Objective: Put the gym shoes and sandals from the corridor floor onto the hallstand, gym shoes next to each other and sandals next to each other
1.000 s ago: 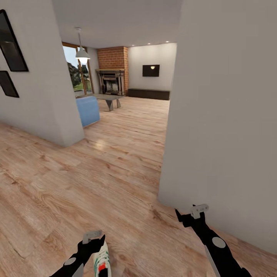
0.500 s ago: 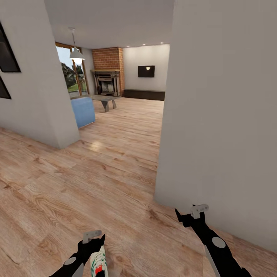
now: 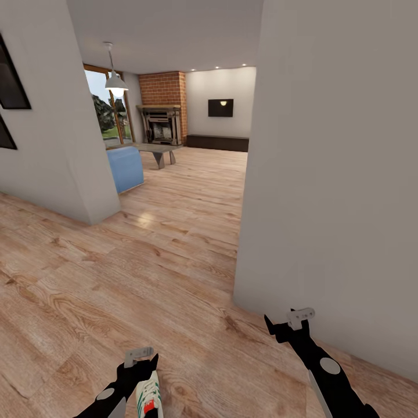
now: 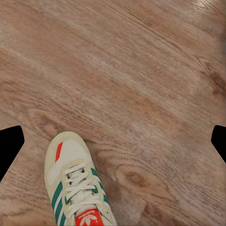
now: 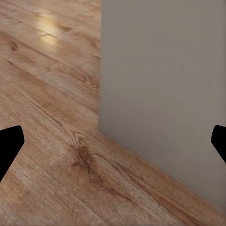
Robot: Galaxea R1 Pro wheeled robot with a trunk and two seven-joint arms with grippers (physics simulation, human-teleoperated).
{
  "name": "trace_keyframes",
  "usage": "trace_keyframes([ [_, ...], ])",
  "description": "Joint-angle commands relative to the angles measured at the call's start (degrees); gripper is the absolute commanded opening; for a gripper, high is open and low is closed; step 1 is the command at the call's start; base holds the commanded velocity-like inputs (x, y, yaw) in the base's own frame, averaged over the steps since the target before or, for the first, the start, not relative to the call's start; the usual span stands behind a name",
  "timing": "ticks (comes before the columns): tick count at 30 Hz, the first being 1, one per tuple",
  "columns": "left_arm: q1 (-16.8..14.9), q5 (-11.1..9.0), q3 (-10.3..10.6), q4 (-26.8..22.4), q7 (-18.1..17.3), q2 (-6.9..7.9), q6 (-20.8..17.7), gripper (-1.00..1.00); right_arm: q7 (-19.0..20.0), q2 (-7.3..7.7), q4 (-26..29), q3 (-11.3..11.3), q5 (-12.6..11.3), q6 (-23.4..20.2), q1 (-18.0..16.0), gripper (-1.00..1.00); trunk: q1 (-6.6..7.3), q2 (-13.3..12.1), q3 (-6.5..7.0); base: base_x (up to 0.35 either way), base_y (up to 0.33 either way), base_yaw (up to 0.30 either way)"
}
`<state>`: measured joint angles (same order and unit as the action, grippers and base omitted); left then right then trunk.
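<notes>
One gym shoe (image 3: 150, 397), white with green stripes and a red-orange tongue label, lies on the corridor floor (image 3: 145, 278) at the near left. My left gripper (image 3: 141, 360) hangs open just above and beyond it. In the left wrist view the gym shoe (image 4: 75, 186) sits on the planks below the left gripper (image 4: 113, 141), whose fingers (image 4: 9, 143) stand wide apart with nothing between them. My right gripper (image 3: 290, 325) is open and empty near the foot of a wall corner. The sandals and the hallstand are out of view.
A grey wall corner (image 3: 325, 203) stands close on the right, right by my right gripper (image 5: 113, 141). Another wall (image 3: 52, 145) closes the left. Between them the floor runs to a living room with a blue sofa (image 3: 125, 168), a low table (image 3: 157, 152) and a brick fireplace (image 3: 164, 116).
The whole picture shifted left and slightly down a second ago, so the camera moved. Since half a second ago nothing differs. Both arms hold the same pose.
</notes>
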<state>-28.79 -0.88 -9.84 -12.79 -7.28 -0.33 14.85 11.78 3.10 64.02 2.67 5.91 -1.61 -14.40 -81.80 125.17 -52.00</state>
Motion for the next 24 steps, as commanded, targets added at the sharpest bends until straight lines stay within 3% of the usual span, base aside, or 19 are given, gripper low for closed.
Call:
trace_keyframes([
  [1, 0.0, -0.1, -0.5, 0.0, -0.5, -0.03, 0.1, 1.0, 0.4, -0.03, 0.1, 0.1, 0.6, -0.2, 0.0, 1.0, 0.01, 0.0, -0.05, 0.0, 0.0, 0.0],
  [6, 0.0, -0.2, -0.6, 0.1, -0.4, -0.02, 0.1, 1.0, 0.4, -0.03, 0.1, 0.1, 0.6, -0.2, 0.0, 1.0, 0.01, 0.0, -0.05, 0.0, 0.0, 0.0],
  [24, 0.0, -0.3, -0.7, 0.4, -0.4, -0.06, 0.3, 1.0, 0.4, -0.09, 0.1, 0.2, 0.6, -0.4, 0.0, 1.0, -3.94, 7.2, -4.14, 0.0, 0.0, 0.0],
])
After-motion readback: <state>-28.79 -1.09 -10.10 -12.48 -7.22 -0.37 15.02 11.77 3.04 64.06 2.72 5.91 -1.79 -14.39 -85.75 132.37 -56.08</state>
